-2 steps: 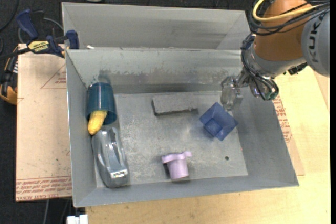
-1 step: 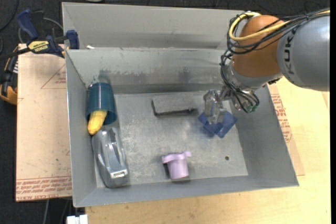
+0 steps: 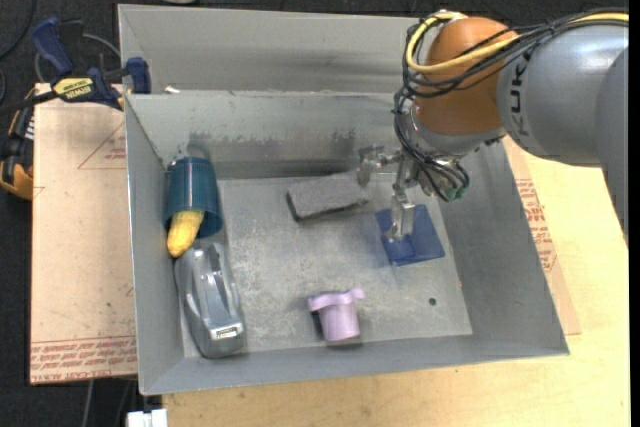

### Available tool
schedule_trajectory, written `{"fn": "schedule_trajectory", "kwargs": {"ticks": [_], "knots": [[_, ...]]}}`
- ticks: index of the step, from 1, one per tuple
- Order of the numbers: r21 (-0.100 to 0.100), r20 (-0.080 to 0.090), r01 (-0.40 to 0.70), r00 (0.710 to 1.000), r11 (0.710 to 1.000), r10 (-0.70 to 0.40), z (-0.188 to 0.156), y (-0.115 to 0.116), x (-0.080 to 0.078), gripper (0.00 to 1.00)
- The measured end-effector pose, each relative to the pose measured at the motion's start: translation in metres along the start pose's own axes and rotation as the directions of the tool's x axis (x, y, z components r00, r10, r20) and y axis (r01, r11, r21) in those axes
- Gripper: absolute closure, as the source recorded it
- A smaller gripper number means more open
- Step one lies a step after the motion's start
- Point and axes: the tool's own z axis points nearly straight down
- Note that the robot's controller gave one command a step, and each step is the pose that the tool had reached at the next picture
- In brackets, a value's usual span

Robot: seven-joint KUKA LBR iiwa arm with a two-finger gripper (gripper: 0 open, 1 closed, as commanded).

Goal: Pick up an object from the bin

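Note:
My gripper hangs in the right half of the bin, under the orange wrist cover, with its two fingers spread apart and nothing between them. One fingertip reaches down onto a flat blue rectangular piece lying on the bin floor. The other fingertip stands by the right end of a dark grey oblong block, which lies just left of the gripper.
A small lilac cup-shaped thing lies near the front wall. Along the left wall lie a blue cup, a yellow corn-like piece at its mouth, and a grey stapler-like tool.

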Motion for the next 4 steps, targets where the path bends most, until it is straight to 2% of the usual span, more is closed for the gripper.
{"fn": "schedule_trajectory", "kwargs": {"ticks": [1, 2, 3, 4], "knots": [[0.0, 0.0, -0.001, 1.0, 1.0, 0.001, 0.0, 0.0, 0.0, 0.0], [0.011, 0.015, 0.021, 1.0, 1.0, -0.021, -0.123, -0.1, 0.028, 0.0], [-0.005, -0.001, 0.105, 0.994, 0.994, -0.105, 0.02, -0.066, 0.022, 0.0], [0.011, 0.014, 0.32, 0.947, 0.947, -0.32, -0.029, -0.084, 0.014, 0.0]]}}
